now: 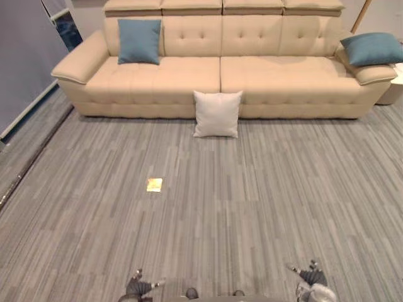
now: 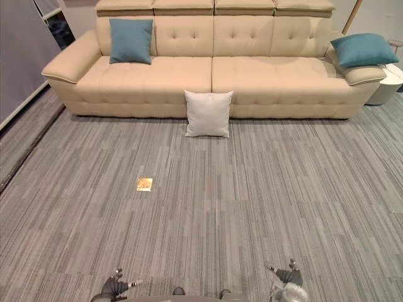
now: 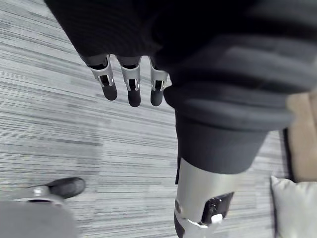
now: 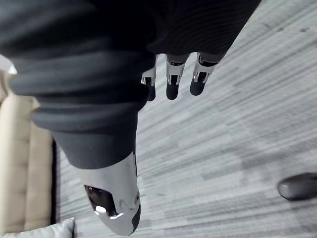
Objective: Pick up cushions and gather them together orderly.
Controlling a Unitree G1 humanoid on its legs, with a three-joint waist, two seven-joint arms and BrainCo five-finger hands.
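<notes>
Grey striped carpet [image 1: 264, 207] is running across the whole room in front of you, and a long beige sofa [image 1: 189, 75] is standing along its far side. You are looking at three cushions, well apart from one another. One blue cushion [image 1: 139, 41] is standing upright on the seat at the sofa's left end, leaning against the backrest. A second blue cushion [image 1: 373, 48] is lying tilted on the right armrest. The white cushion [image 1: 217, 113] is sitting upright on the carpet, leaning against the sofa's front at about the seam between the two seats. Between that cushion and you, a little to the left, a small yellowish patch [image 1: 154, 184] is lying flat on the carpet; it is too small to identify, perhaps a tag or a sticker. A white side table [image 2: 389, 82] is peeking in just past the sofa's right end.

Your left hand [image 1: 140, 288] is hanging low at the near edge, over bare carpet and far from every cushion. In its wrist view its fingers [image 3: 130, 87] are pointing out straight and relaxed, gripping nothing. Your right hand [image 1: 312, 275] is hanging likewise on the other side, its fingers [image 4: 172, 79] loose and extended, with nothing in them.
</notes>
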